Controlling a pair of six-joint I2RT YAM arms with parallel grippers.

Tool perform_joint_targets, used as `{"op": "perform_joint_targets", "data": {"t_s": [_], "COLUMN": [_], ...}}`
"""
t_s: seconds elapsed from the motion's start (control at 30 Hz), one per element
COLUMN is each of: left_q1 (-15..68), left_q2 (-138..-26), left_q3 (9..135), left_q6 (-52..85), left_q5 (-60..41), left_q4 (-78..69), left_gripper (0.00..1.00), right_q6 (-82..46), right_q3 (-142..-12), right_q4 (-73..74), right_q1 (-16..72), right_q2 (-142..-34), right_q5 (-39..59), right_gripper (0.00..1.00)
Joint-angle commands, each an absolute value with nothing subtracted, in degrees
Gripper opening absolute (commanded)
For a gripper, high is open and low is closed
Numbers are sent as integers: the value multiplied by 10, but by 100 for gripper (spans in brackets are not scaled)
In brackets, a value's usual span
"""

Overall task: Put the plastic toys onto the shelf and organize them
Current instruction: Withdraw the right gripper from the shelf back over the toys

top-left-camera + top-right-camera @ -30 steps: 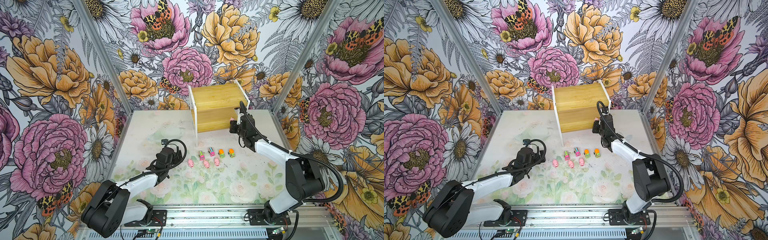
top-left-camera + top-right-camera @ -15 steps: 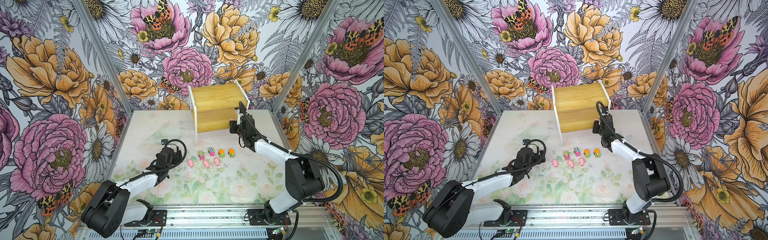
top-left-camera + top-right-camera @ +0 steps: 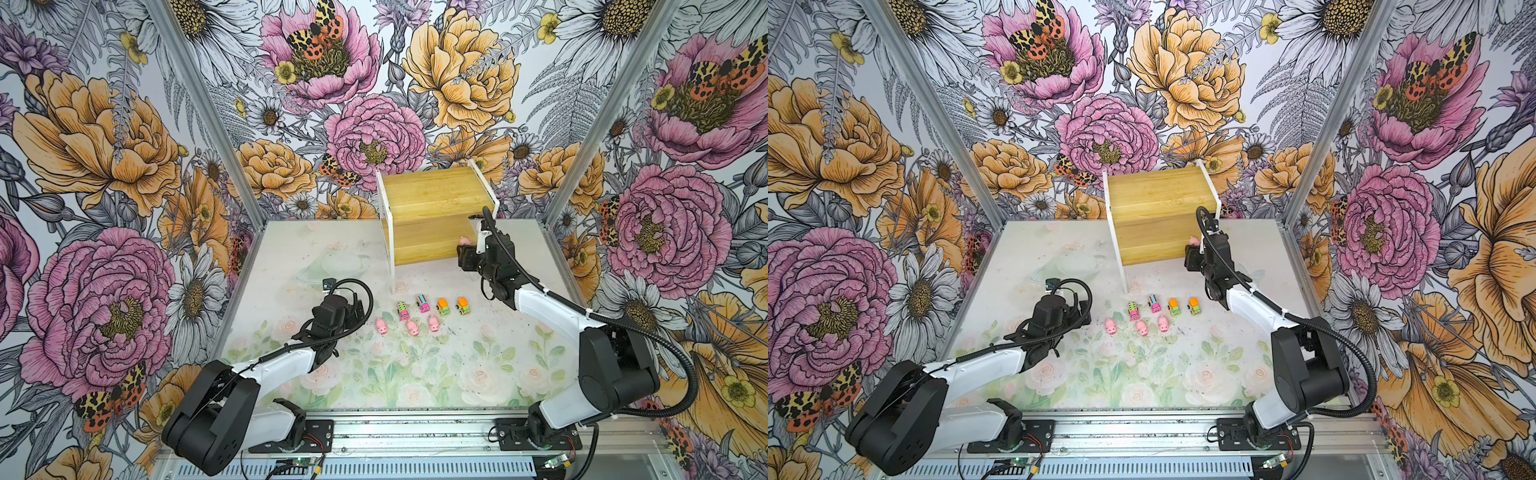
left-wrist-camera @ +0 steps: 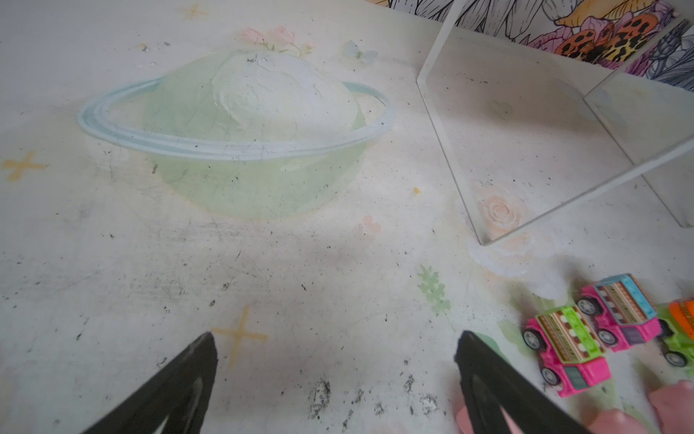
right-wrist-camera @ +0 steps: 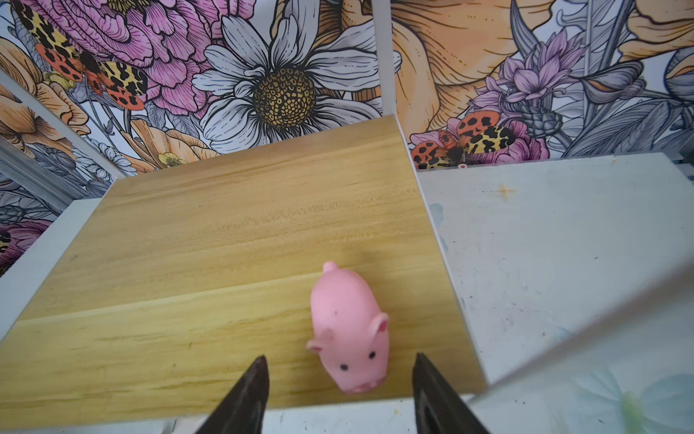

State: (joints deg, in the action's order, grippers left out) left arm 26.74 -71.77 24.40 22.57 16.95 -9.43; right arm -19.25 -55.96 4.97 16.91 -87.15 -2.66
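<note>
Both top views look steeply down from high above the near edge, facing the back wall [image 3: 374, 62], and take in the whole tabletop [image 3: 291, 257] and shelf [image 3: 432, 195]. The left wrist camera sits low, close to the tabletop, looking past the left end effector [image 4: 336, 338] toward a shelf leg. The right wrist camera is close over the shelf's lower board. Its pig [image 5: 347, 319] seems to show, tiny, in both top views.

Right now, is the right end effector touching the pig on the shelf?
Apart. The right wrist view shows the right end effector open, with bare wood of the shelf visible between each fingertip and the pig.
</note>
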Motion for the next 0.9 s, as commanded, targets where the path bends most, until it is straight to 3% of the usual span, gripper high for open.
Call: {"op": "perform_joint_targets", "data": {"t_s": [0.0, 0.33, 0.47, 0.87], "left_q1": [262, 262, 261, 270], "left_q2": [-715, -720, -722, -747], "left_q3": [238, 241, 243, 252], "left_q6": [225, 223, 219, 214], "left_q5": [163, 161, 151, 138], "left_q4": [-106, -105, -105, -105], "left_gripper": [99, 99, 99, 99], "right_q6": [-188, -210, -229, -287], "right_q3": [-537, -376, -298, -202], "right_q4": [31, 39, 54, 196], "right_q1": [168, 171, 210, 364], "right_q2": [-828, -676, -646, -741], "right_q5": [2, 96, 86, 10], "right_gripper": [64, 63, 60, 55]}}
